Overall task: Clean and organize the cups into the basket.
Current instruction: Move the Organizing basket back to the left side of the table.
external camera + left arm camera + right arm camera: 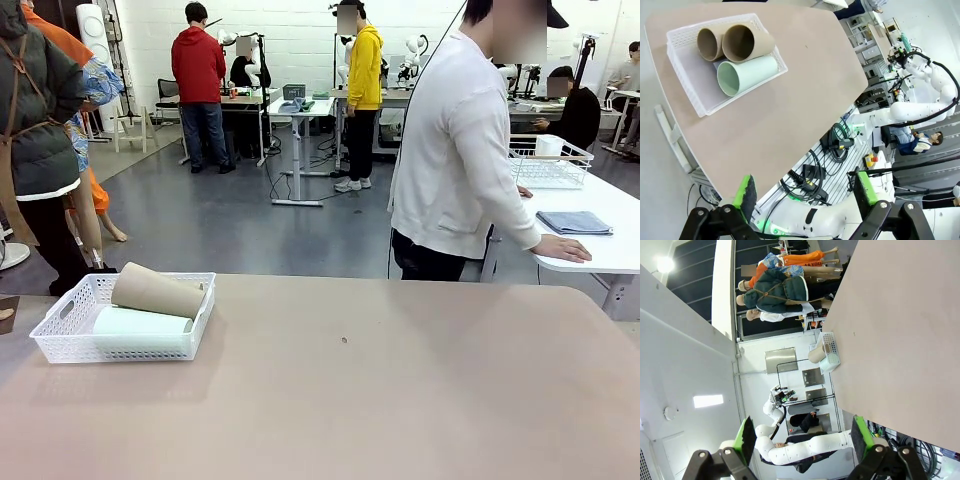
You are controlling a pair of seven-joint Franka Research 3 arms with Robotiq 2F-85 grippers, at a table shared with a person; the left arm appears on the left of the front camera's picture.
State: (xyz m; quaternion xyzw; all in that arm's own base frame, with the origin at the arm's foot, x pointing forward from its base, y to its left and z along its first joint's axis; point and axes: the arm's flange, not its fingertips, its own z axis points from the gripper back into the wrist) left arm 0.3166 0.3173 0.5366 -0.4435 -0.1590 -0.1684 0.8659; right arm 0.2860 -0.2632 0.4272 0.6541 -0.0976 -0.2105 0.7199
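The white lattice basket (60, 345) sits at the table's left edge in the front view. Inside it lie a tan-brown cup (155, 291) and a pale mint cup (140, 322) on their sides. From above, the left wrist view shows the basket (687, 85) holding two tan-brown cups (709, 44) (746, 42) and the mint cup (747, 74). My left gripper (805, 197) hangs open high over the table's near edge, well away from the basket. My right gripper (802, 437) is open too, raised and rolled sideways; the basket (829, 346) looks small and far off there.
A person in a white top (455, 150) stands beyond the far edge, turned toward a side table (605, 235) with a wire basket (545, 160) and a folded blue cloth (573, 222). The tan tabletop (380, 390) stretches wide to the right.
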